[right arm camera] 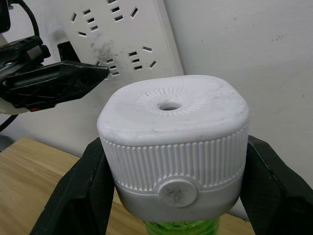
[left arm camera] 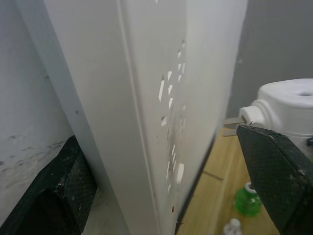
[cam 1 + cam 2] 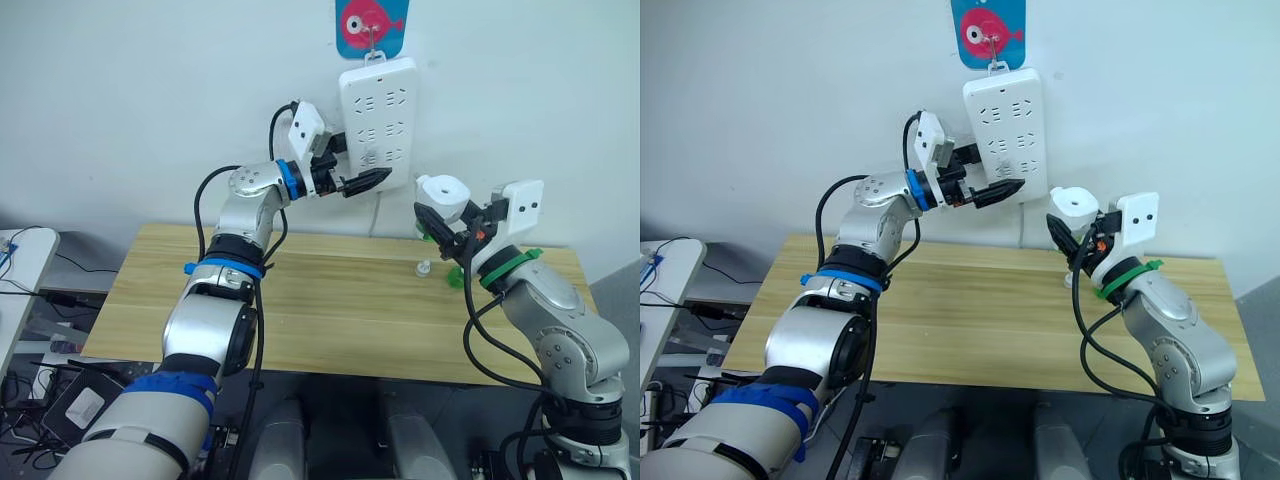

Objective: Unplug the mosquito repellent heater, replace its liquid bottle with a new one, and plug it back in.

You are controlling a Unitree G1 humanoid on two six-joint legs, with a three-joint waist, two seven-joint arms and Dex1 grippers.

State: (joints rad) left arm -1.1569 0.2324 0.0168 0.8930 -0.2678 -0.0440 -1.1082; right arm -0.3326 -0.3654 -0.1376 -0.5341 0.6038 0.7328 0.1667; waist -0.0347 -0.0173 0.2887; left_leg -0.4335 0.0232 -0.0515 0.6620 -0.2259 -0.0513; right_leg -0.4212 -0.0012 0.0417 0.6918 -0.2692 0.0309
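Observation:
The white mosquito repellent heater is held in the air just right of the wall power strip. My right gripper is shut on its ribbed sides. A green liquid bottle shows under the heater. Its two metal prongs point toward the strip and stand apart from it. My left gripper is open around the strip's lower left edge, one finger behind it and one finger across its front. Another green bottle stands on the table below the heater.
A small clear bottle with a white cap stands beside the green one on the wooden table. The strip hangs from a hook on a blue fish sticker. A white side table with cables sits at the far left.

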